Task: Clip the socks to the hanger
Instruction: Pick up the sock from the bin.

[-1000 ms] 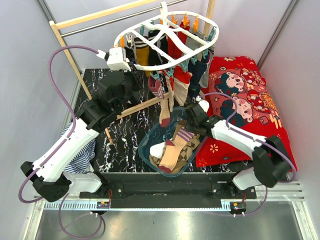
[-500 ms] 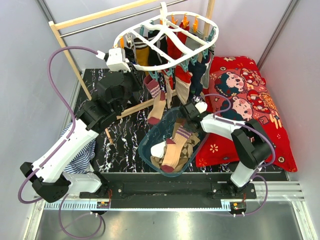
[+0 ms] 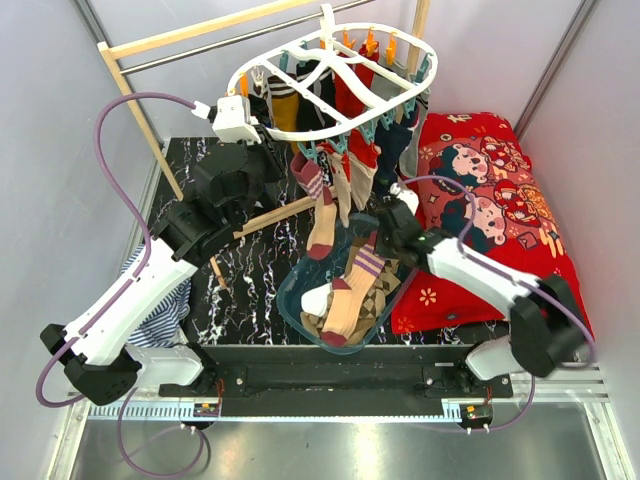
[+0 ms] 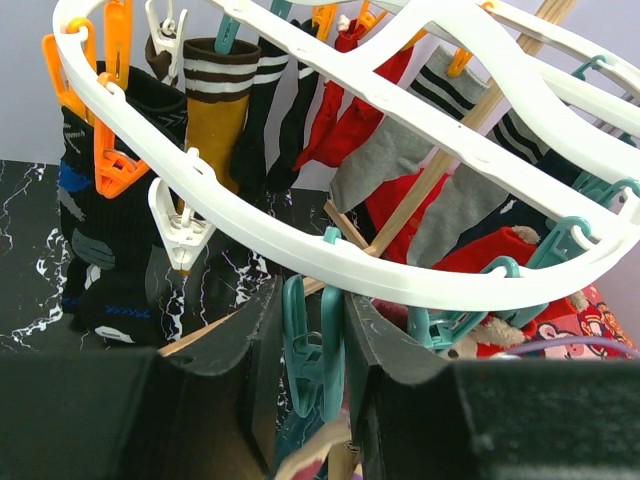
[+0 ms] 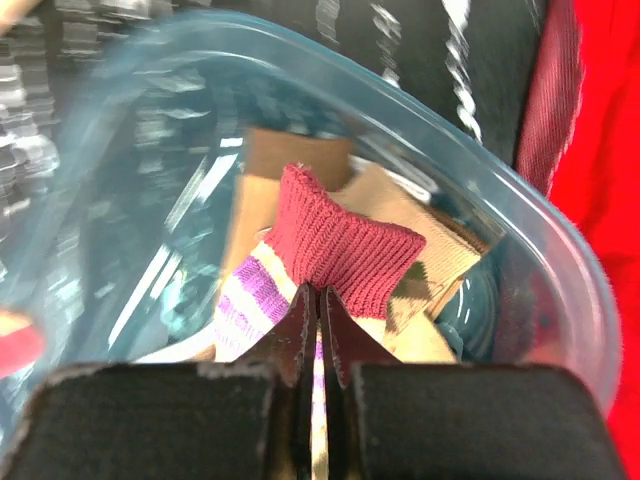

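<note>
The white oval hanger (image 3: 320,75) (image 4: 300,225) hangs from the rod with several socks clipped round its rim. My left gripper (image 3: 288,160) (image 4: 315,350) is shut on a teal clip (image 4: 312,360) under the near rim. A beige sock with maroon stripes (image 3: 322,215) dangles just below that clip. My right gripper (image 3: 383,240) (image 5: 318,295) is shut, its tips at the maroon cuff of a purple-striped sock (image 5: 345,245) (image 3: 365,265). That sock lies with other socks in the clear bluish tub (image 3: 296,300) (image 5: 560,270). The cuff is pinched between those jaws.
A red cartoon-print cushion (image 3: 490,190) lies to the right of the tub. The wooden rack (image 3: 140,100) with its metal rod stands behind. A blue-white striped cloth (image 3: 165,310) lies under the left arm. A wooden stick (image 3: 275,215) slants across the black marble tabletop.
My right gripper has closed by the striped sock. The dangling sock has swung slightly. The left gripper has kept its hold on the clip.
</note>
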`<act>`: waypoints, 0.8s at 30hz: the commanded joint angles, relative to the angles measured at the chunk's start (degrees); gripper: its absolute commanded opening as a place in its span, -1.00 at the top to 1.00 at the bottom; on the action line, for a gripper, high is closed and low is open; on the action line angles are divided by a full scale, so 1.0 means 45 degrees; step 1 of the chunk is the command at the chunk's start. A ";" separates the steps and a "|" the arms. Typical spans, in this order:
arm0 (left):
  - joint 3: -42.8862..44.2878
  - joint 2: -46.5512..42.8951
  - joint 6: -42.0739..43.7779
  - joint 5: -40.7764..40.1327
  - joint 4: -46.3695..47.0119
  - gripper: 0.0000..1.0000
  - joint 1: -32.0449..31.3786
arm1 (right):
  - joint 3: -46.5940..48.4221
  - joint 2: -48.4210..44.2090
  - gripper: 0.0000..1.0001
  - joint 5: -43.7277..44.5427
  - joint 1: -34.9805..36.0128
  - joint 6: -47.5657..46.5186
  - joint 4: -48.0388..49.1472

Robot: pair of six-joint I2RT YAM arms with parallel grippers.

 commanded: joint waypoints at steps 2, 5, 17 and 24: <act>0.0163 -0.0422 0.0065 -0.0444 0.0912 1.00 -0.0048 | -0.0489 -0.2965 1.00 -0.2186 -0.0103 -0.4173 0.0447; 0.0182 -0.0442 0.0084 -0.0464 0.0912 1.00 -0.0048 | -0.0724 -0.4215 1.00 -0.3690 -0.0083 -0.5992 0.0584; 0.0339 -0.0403 0.0006 -0.0386 0.0912 1.00 -0.0048 | 0.0465 -0.6542 1.00 -1.0059 0.0228 -1.0003 0.0565; 0.0436 -0.0422 -0.0072 -0.0308 0.0912 1.00 -0.0067 | 0.2318 -0.5920 1.00 -1.0295 0.1341 -1.1488 0.0720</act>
